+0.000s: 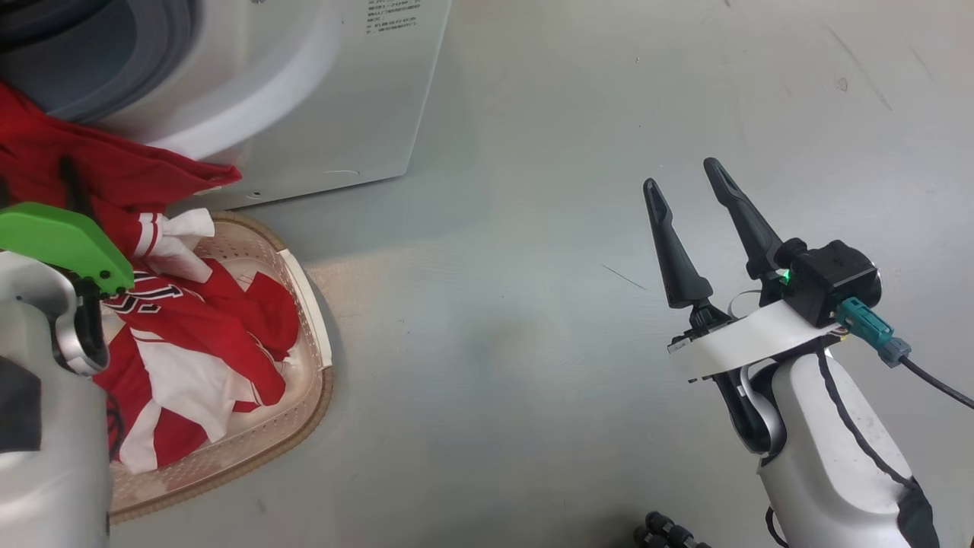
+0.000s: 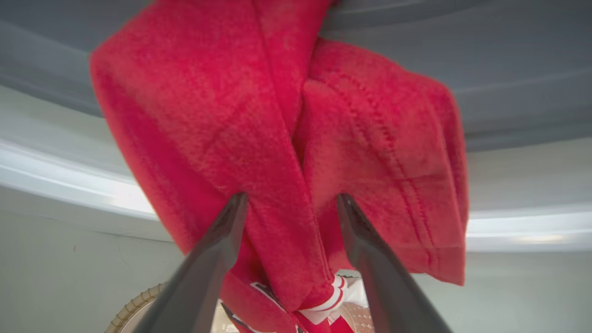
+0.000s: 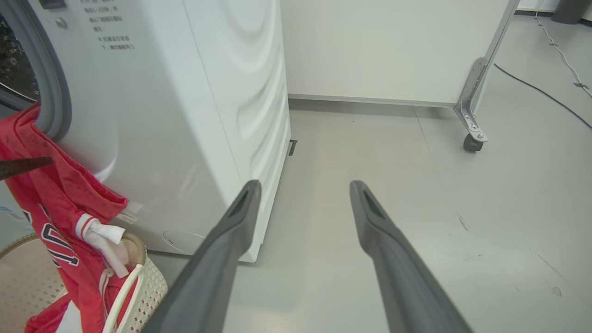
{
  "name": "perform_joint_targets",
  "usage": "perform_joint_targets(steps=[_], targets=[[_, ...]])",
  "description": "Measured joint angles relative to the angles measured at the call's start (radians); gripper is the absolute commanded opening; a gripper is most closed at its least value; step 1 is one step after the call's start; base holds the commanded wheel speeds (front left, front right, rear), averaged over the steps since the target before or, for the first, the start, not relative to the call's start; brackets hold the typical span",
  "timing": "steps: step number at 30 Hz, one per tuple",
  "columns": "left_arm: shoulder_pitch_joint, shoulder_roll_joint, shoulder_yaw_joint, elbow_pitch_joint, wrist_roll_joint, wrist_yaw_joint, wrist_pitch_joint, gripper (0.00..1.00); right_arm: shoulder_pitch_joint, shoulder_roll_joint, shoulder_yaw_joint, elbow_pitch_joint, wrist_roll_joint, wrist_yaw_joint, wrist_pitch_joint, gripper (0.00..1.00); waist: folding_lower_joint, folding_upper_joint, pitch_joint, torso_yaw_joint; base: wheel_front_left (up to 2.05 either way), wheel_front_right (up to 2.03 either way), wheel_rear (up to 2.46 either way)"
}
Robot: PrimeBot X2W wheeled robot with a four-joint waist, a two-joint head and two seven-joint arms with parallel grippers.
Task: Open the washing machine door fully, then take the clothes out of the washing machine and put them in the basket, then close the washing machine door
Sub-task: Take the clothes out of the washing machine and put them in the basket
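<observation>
the left pincer (image 2: pixel 289 203) stands wide open, and a red garment (image 2: pixel 222 115) hangs between its two fingers. the fingers do not press on it, so it has hold of nothing. this garment comes out of the grey drum mouth (image 1: pixel 152 53) of the washing machine (image 1: pixel 327 99) and goes down over the white front. its lower end, with a white cuff, reaches the basket (image 1: pixel 313 304). more clothes (image 1: pixel 198 358), red and white, one with dark lettering, lie inside the basket, which stands on the floor (image 1: pixel 533 342) just in front of the machine. the right pincer (image 1: pixel 681 176) is also wide open and empty, above bare floor, well apart from the basket.
</observation>
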Motion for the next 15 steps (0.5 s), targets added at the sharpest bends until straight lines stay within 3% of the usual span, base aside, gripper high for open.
perform_joint_targets(steps=[15], targets=[[-0.067, 0.006, 0.03, 0.075, -0.001, 0.008, 0.004, 1.0, -0.012, 0.004, 0.005, 0.002, 0.006, 0.0, 0.0, 1.0, 0.0, 0.0, 0.014, -0.012, 0.0, 0.0, 0.0]])
